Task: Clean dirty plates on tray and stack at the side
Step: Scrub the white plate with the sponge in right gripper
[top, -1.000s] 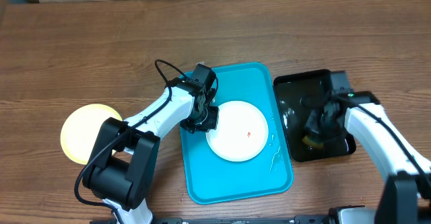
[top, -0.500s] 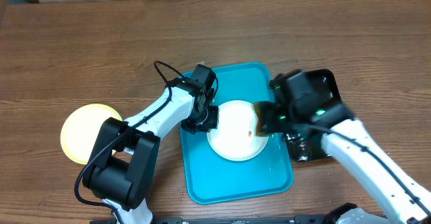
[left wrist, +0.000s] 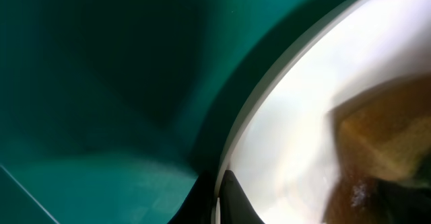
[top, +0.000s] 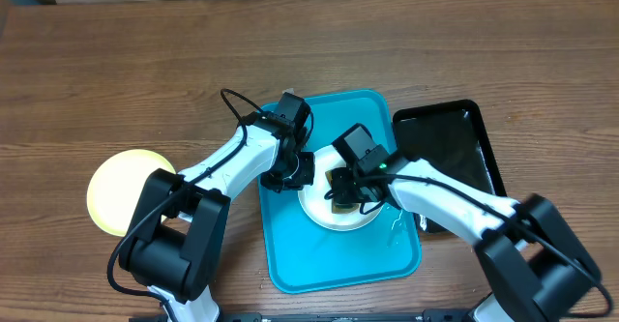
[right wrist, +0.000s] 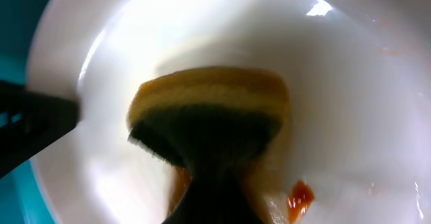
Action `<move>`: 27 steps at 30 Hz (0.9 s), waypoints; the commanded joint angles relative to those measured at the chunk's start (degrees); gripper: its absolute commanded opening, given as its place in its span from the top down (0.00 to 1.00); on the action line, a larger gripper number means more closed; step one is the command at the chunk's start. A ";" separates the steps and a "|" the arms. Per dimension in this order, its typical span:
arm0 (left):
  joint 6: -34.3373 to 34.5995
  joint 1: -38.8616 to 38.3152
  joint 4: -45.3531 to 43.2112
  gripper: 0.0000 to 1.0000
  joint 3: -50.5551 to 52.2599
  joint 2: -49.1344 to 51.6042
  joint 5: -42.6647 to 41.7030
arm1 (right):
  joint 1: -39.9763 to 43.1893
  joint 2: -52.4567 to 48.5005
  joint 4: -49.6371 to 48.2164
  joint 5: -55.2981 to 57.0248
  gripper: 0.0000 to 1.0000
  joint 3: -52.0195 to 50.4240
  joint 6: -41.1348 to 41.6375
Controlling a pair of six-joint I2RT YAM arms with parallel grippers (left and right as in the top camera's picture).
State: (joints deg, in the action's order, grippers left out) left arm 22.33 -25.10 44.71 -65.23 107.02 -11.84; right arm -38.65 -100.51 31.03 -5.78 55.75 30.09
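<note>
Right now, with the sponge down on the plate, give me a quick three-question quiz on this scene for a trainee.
1. True or false: the sponge is on the white plate.
2. Where does the pale yellow plate lie? A) on top of the white plate B) on the wooden table C) under the sponge
3. Fill in: the sponge is held by the ___ gripper.

Key: 1 true. 2 B. 3 right: the right gripper grips it.
</note>
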 commanded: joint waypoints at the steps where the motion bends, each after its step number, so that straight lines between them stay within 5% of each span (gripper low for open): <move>1: 1.03 -0.02 -0.09 0.96 1.11 0.81 1.29 | 0.11 -3.61 1.40 7.32 0.96 -0.37 4.39; 11: 1.05 0.00 0.61 0.96 1.18 0.81 3.80 | 1.25 -4.13 15.15 24.70 0.96 -0.31 18.18; 20: 1.05 0.92 2.40 0.96 1.38 0.81 6.10 | 6.84 -2.86 20.65 26.95 0.96 1.42 17.81; 27: 1.03 1.31 2.67 0.96 1.38 0.81 6.05 | 6.86 7.98 22.23 25.00 0.96 4.87 11.78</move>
State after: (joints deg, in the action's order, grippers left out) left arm 22.59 -25.78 45.56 -65.19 107.02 -14.68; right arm -34.35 -98.98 51.77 12.49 59.94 44.99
